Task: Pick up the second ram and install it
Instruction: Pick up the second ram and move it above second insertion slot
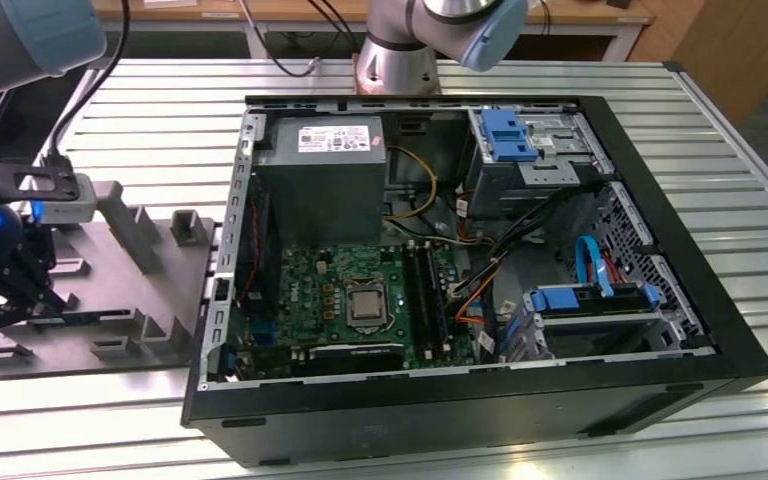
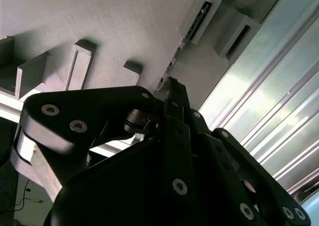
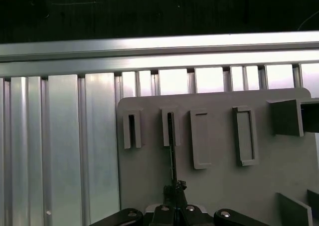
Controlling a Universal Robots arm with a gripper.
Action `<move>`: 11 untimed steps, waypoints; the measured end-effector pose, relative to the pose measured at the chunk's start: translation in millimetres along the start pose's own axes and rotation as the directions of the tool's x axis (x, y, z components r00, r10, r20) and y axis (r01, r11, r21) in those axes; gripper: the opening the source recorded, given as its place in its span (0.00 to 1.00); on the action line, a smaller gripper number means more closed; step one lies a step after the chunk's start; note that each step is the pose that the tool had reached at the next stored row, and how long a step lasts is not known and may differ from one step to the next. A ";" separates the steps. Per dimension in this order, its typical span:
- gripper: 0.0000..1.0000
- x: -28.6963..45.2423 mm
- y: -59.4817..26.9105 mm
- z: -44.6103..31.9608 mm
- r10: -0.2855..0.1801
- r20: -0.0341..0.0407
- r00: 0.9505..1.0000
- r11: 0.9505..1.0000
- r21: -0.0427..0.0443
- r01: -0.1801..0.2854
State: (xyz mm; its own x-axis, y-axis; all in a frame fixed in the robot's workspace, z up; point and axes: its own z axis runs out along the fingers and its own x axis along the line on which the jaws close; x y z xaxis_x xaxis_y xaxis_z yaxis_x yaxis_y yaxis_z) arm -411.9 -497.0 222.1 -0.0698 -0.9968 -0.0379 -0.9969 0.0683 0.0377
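Note:
The second ram [image 3: 172, 146] stands on its edge in a slot of the grey holder block [image 1: 137, 250], at the exterior view's left beside the computer case. It looks like a thin dark strip in both wrist views [image 2: 177, 54], and a short blue-green stretch of it [image 1: 91, 317] shows in the exterior view. My gripper [image 3: 174, 188] sits low over the block at one end of the stick, its black fingers [image 2: 174, 106] drawn together on the stick's edge. In the exterior view the gripper [image 1: 11, 300] hangs over the block's near left part.
The open computer case [image 1: 651, 390] lies on the slatted metal table [image 1: 731, 150], with the green motherboard [image 1: 337, 290] and its long black memory slots [image 1: 427, 290] inside. A grey power supply [image 1: 320, 170] and blue drive brackets [image 1: 507, 135] sit further back. The holder has several raised slots.

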 end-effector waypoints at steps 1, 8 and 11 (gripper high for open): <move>0.10 -0.5 0.2 0.6 0.000 0.000 1.000 1.000 0.000 0.000; 0.10 -2.3 2.5 6.3 -0.001 0.000 1.000 1.000 0.001 0.001; 0.10 -2.2 3.3 8.9 -0.001 0.000 1.000 1.000 0.002 0.001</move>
State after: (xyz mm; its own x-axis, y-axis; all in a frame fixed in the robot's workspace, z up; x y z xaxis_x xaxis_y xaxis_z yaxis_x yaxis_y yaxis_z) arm -415.4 -494.2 213.4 -0.0686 -0.9969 -0.0377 -0.9971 0.0673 0.0357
